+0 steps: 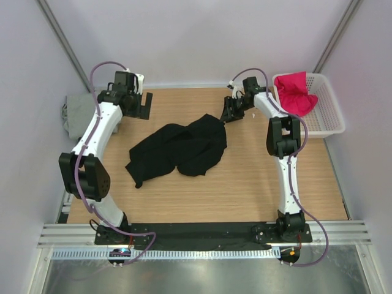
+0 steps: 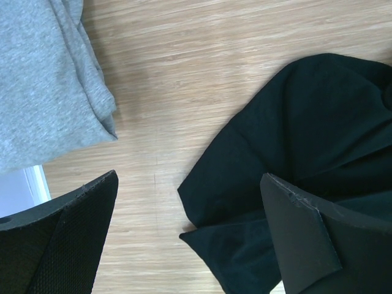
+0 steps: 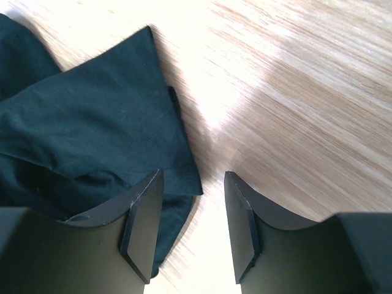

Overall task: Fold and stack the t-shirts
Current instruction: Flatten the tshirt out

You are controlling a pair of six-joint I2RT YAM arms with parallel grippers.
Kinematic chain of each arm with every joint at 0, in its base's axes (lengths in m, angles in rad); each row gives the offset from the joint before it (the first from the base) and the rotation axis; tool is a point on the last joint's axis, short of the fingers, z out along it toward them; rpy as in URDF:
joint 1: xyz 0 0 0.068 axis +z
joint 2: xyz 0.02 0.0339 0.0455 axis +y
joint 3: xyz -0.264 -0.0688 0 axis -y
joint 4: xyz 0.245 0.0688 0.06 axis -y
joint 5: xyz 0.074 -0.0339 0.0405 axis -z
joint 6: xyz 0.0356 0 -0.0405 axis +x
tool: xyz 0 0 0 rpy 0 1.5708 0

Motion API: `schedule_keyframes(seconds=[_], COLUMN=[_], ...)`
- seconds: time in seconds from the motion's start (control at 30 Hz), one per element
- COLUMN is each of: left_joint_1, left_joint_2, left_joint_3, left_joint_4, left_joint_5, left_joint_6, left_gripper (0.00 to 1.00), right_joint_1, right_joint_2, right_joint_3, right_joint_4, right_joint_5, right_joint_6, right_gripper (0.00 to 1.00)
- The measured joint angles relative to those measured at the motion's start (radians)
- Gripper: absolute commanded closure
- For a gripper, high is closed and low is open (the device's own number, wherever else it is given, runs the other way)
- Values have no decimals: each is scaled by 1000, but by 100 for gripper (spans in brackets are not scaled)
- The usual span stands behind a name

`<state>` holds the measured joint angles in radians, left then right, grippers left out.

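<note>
The black t-shirt [image 1: 177,150] lies crumpled in the middle of the table. My left gripper [image 1: 144,105] hangs open and empty over bare wood up and left of it; in the left wrist view [image 2: 190,236] the black cloth [image 2: 306,122] lies under the right finger and a folded grey t-shirt [image 2: 43,79] at upper left. The grey shirt [image 1: 76,113] sits at the table's left edge. My right gripper [image 1: 231,113] is open at the black shirt's far right corner; in the right wrist view [image 3: 193,226] its left finger [image 3: 144,223] is over the cloth edge [image 3: 92,128]. The magenta-red t-shirt [image 1: 297,92] lies in the basket.
A white mesh basket [image 1: 327,113] stands at the back right, on the table's corner. The wooden tabletop [image 1: 245,184] shows bare in front of the black shirt. Grey walls close in on the left, back and right.
</note>
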<state>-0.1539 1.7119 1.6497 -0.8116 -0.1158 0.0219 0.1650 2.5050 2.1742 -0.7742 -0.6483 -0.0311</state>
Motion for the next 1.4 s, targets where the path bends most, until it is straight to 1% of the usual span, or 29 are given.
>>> schedule_keyframes(seconds=[0.13,0.17,0.23,0.27,0.33,0.37,0.43,0.47,0.53,0.73,0.93,1.17,1.4], left_joint_1=[-2,-3,-3,-4,-4,-4,-4,-4,-4,-4,-4,-4,-4], left_joint_2=[4,4,5,6,6,6,6,6,6,6,10,42,68], left_joint_3=[0,0,0,0,0,0,0,0,0,-6,-76,-87,-116], left_joint_4=[0,0,0,0,0,0,0,0,0,5,14,16,23], left_joint_5=[0,0,-1,-1,-2,-2,-4,-4,-5,-13,-54,-82,-125], left_joint_6=[0,0,0,0,0,0,0,0,0,1,12,13,16], left_gripper=[1,0,0,0,0,0,0,1,0,0,0,0,1], right_joint_1=[-1,-2,-3,-3,-3,-3,-3,-3,-3,-4,-10,-12,-12], right_joint_2=[8,9,10,11,16,18,22,23,23,22,12,-77,-166], right_joint_3=[0,0,0,0,0,0,0,0,0,0,0,0,24], right_joint_4=[3,3,3,3,3,3,2,3,3,3,3,16,17], right_joint_5=[-13,-16,-18,-18,-18,-18,-16,-16,-16,-16,-29,-62,-55], right_joint_6=[3,3,5,4,6,6,4,5,6,5,12,42,35], right_gripper=[53,58,63,69,75,82,89,94,99,99,99,99,99])
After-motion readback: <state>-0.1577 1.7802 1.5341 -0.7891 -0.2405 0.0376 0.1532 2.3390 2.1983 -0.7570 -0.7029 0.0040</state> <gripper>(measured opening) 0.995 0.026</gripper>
